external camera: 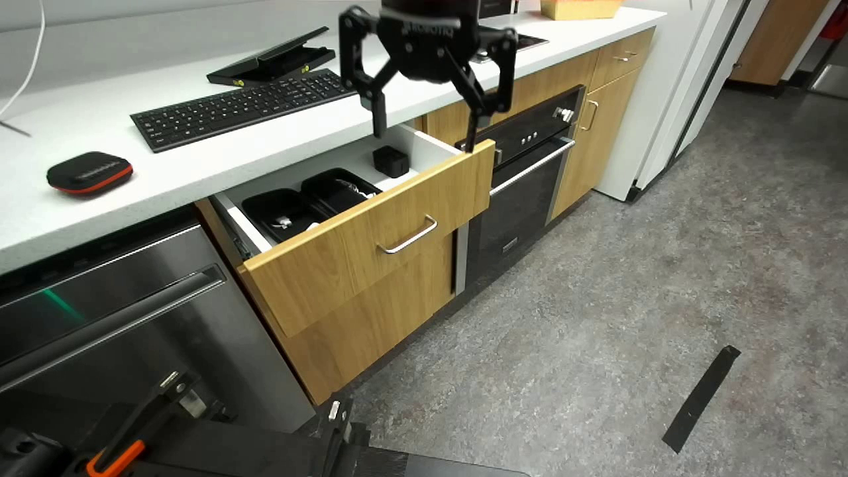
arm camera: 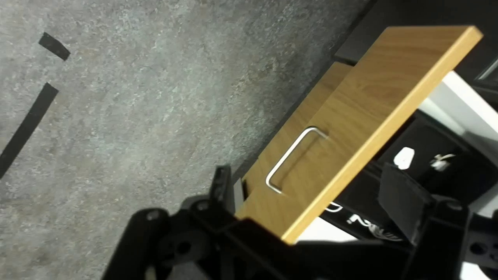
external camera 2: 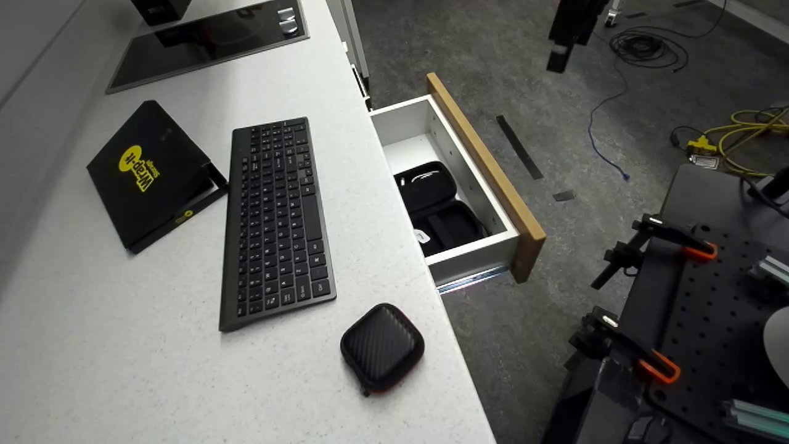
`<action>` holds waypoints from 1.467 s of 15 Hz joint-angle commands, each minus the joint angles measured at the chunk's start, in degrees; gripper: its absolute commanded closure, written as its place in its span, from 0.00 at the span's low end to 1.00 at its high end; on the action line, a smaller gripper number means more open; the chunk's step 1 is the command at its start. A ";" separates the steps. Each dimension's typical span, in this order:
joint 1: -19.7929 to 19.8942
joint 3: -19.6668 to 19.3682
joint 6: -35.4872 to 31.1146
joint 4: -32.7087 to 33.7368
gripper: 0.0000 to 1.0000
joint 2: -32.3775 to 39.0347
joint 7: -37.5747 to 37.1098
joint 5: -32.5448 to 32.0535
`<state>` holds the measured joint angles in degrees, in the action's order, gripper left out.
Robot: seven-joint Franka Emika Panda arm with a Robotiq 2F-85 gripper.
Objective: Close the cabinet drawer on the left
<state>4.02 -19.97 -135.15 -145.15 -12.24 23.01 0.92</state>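
The cabinet drawer (external camera: 351,265) is pulled open beneath the counter. Its light-oak front carries one silver bar handle (external camera: 411,237). In an exterior view, its front edge (external camera 2: 487,163) stands out from the counter. The wrist view shows the drawer front (arm camera: 362,97) and handle (arm camera: 287,155) from above. My gripper (external camera: 425,132) is open and empty, fingers pointing down, above the drawer and apart from it. In an exterior view, only part of the gripper (external camera 2: 560,58) shows at the top. In the wrist view, the open fingers (arm camera: 307,179) appear on either side of the drawer front.
Black cases (external camera 2: 441,209) and a small black box (external camera: 391,161) lie in the drawer. The black oven (external camera: 530,179) and a steel appliance (external camera: 132,318) flank it. A keyboard (external camera 2: 277,222), black folder-like box (external camera 2: 154,179) and small case (external camera 2: 382,346) lie on the counter.
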 commanded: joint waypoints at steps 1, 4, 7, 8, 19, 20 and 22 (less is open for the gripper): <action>1.98 1.62 -9.10 5.00 0.00 14.22 -2.39 4.09; 4.47 3.34 -8.69 8.66 0.00 20.42 -2.54 8.23; 5.88 4.85 -9.88 6.91 0.00 19.63 -2.21 6.31; 6.09 4.98 -9.87 7.47 0.00 20.26 -2.29 6.39; 7.66 5.61 -27.61 12.89 0.00 36.59 -17.16 3.66; 8.09 6.27 -28.59 14.08 0.00 38.30 -18.00 4.22; 9.32 8.37 -28.56 16.93 0.00 41.41 -19.07 5.60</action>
<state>10.95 -14.78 -162.23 -133.27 23.83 6.71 5.00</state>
